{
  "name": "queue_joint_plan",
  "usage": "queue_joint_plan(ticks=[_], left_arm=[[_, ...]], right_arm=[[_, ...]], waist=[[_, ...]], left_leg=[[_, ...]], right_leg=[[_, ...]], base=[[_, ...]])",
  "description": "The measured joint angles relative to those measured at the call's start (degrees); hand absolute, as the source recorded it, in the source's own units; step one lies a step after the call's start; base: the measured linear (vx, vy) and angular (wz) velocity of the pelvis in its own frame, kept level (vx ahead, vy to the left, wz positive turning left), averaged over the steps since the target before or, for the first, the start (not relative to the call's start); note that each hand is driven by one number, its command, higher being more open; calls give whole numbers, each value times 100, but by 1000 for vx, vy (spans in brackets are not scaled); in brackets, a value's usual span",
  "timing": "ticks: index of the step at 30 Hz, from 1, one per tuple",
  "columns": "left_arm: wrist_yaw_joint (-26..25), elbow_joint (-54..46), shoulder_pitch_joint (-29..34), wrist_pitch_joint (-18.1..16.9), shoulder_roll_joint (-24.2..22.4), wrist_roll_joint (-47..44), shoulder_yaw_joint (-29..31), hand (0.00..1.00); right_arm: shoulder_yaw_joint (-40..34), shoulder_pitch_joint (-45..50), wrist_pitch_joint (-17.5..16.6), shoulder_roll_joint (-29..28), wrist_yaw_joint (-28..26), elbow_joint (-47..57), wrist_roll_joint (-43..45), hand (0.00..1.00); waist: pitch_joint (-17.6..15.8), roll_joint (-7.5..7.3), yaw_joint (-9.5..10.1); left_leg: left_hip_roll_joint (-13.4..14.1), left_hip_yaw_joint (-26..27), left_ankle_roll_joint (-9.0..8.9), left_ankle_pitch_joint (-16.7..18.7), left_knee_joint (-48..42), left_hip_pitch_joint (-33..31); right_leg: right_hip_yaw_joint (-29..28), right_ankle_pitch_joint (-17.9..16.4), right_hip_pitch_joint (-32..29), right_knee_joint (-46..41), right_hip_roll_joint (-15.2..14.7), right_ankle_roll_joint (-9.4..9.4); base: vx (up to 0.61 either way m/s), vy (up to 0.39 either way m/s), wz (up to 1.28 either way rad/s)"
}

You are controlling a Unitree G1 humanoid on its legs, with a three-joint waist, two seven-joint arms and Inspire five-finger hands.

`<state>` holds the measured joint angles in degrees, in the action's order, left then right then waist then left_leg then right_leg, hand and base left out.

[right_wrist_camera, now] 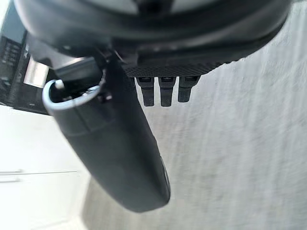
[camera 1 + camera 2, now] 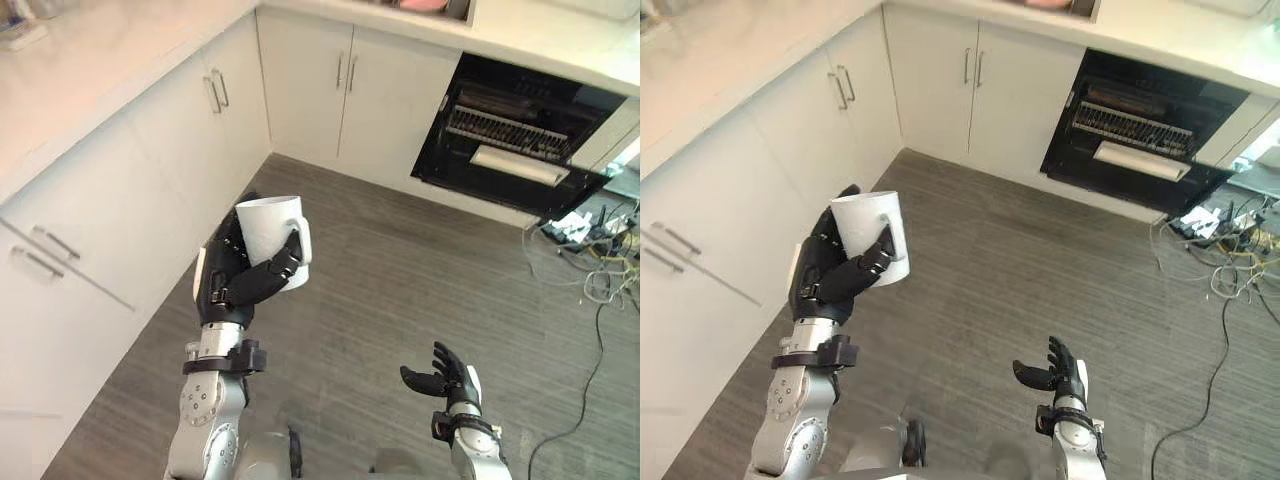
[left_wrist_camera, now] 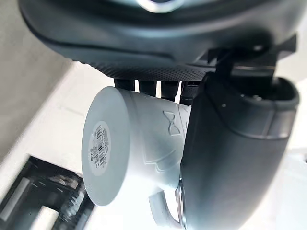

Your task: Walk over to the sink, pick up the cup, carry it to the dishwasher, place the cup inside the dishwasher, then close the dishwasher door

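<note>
R hand (image 2: 447, 378) sits low and nearest me, fingers loosely spread, holding nothing. L hand (image 2: 232, 283) is raised, fingers and thumb wrapped round the white cup (image 2: 268, 230), cup base twd the wrist. Well beyond both hands, ahead-right of the cup across the floor (image 2: 400, 270), I see the dishwasher (image 2: 520, 135) open, rack showing.

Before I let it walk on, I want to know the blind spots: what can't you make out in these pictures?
- Inside of the cup: its base faces the left wrist view, and the eye views catch little more than its rim.
- Free rack space in the dishwasher: too small and dark in the eye views.
- How the left hand lays its fingers behind the cup: the cup hides them in the eye views.
</note>
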<state>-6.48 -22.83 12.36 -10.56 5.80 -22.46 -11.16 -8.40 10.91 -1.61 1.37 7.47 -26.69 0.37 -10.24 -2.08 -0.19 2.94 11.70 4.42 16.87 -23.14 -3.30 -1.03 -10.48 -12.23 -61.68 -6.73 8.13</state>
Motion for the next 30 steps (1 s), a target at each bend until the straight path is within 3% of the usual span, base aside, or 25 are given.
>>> queue_joint_plan(ticks=[1,2,4,5,6,7,8,9,10,12,13,14,16,18,20,21,22,23,24,25,26,27,28,29,30], left_arm=[[21,-155,-17,-59,11,1,-152,30],[44,-191,-33,-110,25,2,-177,30],[171,-133,-83,-184,101,3,-209,30],[178,-95,-99,-185,103,3,-181,30],[170,3,-100,-186,88,3,-133,30],[153,74,-99,-187,85,3,-94,30],[146,302,-78,-175,37,3,-46,30],[110,512,-62,-68,-130,2,-4,30],[85,550,-63,-24,-203,1,18,30],[33,593,-28,104,-464,1,52,30],[34,586,-19,104,-491,1,44,30],[50,535,-6,103,-470,1,-38,30],[134,469,39,82,-466,1,-50,30],[161,468,56,20,-458,1,38,30],[170,475,83,21,-450,2,109,30],[169,449,155,6,-492,3,177,30],[168,449,163,6,-487,2,204,30],[150,452,187,7,-468,4,243,30],[146,450,186,8,-445,5,250,30],[122,457,149,19,-430,4,321,30],[106,458,145,22,-420,4,305,30],[63,458,134,34,-316,7,222,30],[18,458,131,51,-211,8,170,30],[3,473,125,122,-11,12,117,30],[-4,477,127,156,48,20,78,30]], right_arm=[[-1,50,-17,-77,0,172,-2,90],[-3,43,-43,-101,0,204,-2,90],[-6,14,-96,-79,5,201,-2,90],[-5,9,-98,-50,11,198,-3,90],[-1,1,-96,12,12,164,-6,90],[4,2,-96,40,12,130,-13,90],[32,30,-81,124,27,27,-33,90],[38,3,11,234,25,17,-46,90],[53,2,26,236,5,62,-44,90],[224,147,30,237,-8,454,-39,90],[258,176,30,214,12,568,-28,90],[281,250,19,144,58,892,7,90],[319,209,-139,148,77,1141,6,90],[319,-147,-230,217,76,1016,5,90],[304,-291,-240,290,92,829,5,90],[280,-380,-239,416,112,585,5,90],[262,-404,-236,450,117,472,6,90],[238,-384,-184,472,139,316,7,90],[232,-367,-160,475,149,274,6,90],[222,-350,-112,468,148,212,6,90],[215,-323,-103,463,150,209,6,90],[172,-301,-84,412,161,203,6,90],[144,-332,-83,340,163,203,6,90],[138,-358,-83,237,172,203,6,90],[147,-358,-83,216,169,205,6,90]], waist=[[-6,22,-50],[-8,42,-83],[97,11,-258],[104,14,-294],[163,-10,-372],[192,-47,-415],[236,24,-525],[263,335,-472],[235,403,-453],[151,547,-340],[144,553,-306],[130,496,-211],[121,434,-23],[89,385,109],[74,341,107],[97,362,107],[103,369,110],[165,331,139],[225,342,130],[212,251,34],[202,230,10],[176,154,0],[131,74,2],[101,10,-86],[96,4,-137]], left_leg=[[37,1,-62,108,258,377],[54,-2,-87,158,366,541],[39,4,-301,232,945,1217],[30,2,-363,266,1092,1402],[-4,-2,-500,342,1347,1757],[-16,-21,-604,406,1377,1901],[38,-90,-747,489,1233,2085],[407,-62,-885,444,682,1988],[503,-78,-1008,344,135,1829],[1122,-298,-1138,-846,-2847,710],[1249,-331,-1165,-810,-3397,440],[1372,-303,-1076,-622,-4099,-99],[1410,-13,-795,-263,-4104,-732],[1201,1,-572,48,-2895,-1392],[831,-285,-673,-34,-1671,-1578],[531,-658,-807,-359,-278,-1622],[459,-740,-825,-690,44,-1634],[305,-741,-700,-1371,203,-1539],[217,-745,-550,-1587,173,-1537],[127,-648,-207,-1364,-250,-1642],[98,-613,-141,-1208,-364,-1642],[42,-480,-58,-940,-445,-1498],[-21,-357,40,-795,-376,-1260],[-121,-270,153,-658,-190,-811],[-164,-263,193,-588,-81,-563]], right_leg=[[354,-165,-487,172,73,-268],[524,-231,-707,412,100,-363],[1082,-110,-1163,2628,217,-421],[1149,64,-1217,3202,289,-470],[1216,518,-1287,4231,453,-580],[1176,892,-1311,4476,512,-747],[1025,1718,-1276,4228,606,-1143],[1119,1322,-1233,3906,807,-1189],[1142,1158,-1154,3803,896,-1229],[1099,741,-366,4005,1239,-1353],[1056,698,-81,4179,1322,-1370],[916,598,457,4544,1389,-1393],[526,510,1090,4985,1371,-1386],[115,332,1655,5283,1229,-1281],[-70,113,1893,5294,1022,-1178],[-279,-135,2042,5290,865,-1033],[-359,-235,2098,5285,811,-973],[-519,-421,2171,5253,666,-836],[-570,-468,2193,5246,588,-788],[-625,-520,2145,5015,432,-668],[-634,-517,2064,4788,394,-588],[-653,-519,1751,3959,349,-300],[-627,-405,1371,2962,268,127],[-521,22,846,1611,105,496],[-395,9,684,1116,43,434]], base=[[600,52,-2],[625,12,2],[632,-20,12],[703,-55,18],[609,-60,19],[802,-87,40],[799,-99,21],[802,-112,7],[766,-117,-23],[782,-120,-24],[800,-104,-29],[647,-71,-33],[523,4,-69],[638,139,-83],[456,208,-55],[483,278,-59],[607,384,-75],[444,303,-55],[723,460,-54],[609,371,-25],[707,413,-29],[431,249,-34],[514,295,-41],[393,214,-25],[482,231,-18]])
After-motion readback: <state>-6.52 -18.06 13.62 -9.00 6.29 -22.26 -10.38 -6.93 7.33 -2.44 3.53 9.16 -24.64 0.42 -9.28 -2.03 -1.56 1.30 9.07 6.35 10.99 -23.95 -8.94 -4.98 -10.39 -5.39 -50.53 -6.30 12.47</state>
